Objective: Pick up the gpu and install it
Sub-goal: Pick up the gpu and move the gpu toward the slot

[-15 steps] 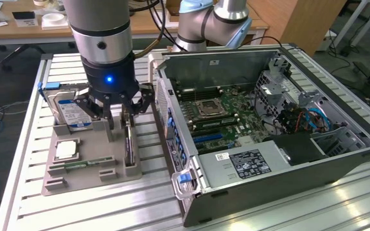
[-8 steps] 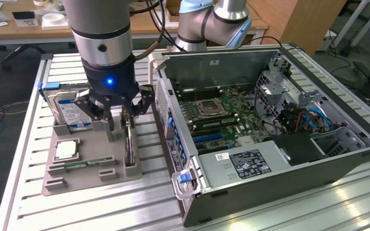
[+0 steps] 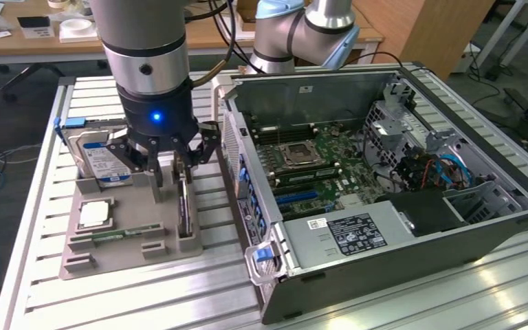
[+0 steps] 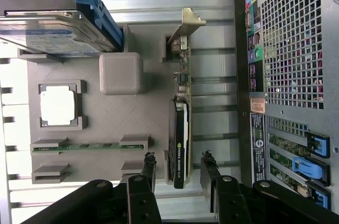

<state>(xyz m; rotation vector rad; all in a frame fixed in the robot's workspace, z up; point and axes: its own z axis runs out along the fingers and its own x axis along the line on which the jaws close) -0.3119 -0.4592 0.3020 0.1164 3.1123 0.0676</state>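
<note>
Over the tray point(image 4: 106, 123) at the exterior view's left, the gripper point(image 3: 174, 182) hangs low with its jaws apart, straddling the gpu point(image 4: 183, 128). The gpu stands on edge in a slot along the tray's side nearest the case point(image 3: 411, 254), black cooler facing the tray's middle, green board facing the case. Its silver bracket point(image 4: 192, 23) sits at the end far from the gripper. In the wrist view one of the fingers point(image 4: 150, 163) is beside the cooler and the other is beside the board. A gap shows on each side, so the jaws are not touching the card and nothing is held.

Also on the tray, a hard drive point(image 3: 104, 161) with a blue-white label stands upright at the far end. A square processor point(image 4: 58, 105) lies flat in its frame, and a memory stick point(image 4: 87, 146) rests between two small holders. A plain gray block point(image 4: 121, 73) rises between the drive and the gpu.

Just beside the tray, the case lies open on the slatted table point(image 3: 108, 302), with the motherboard point(image 3: 319, 172) exposed inside.
</note>
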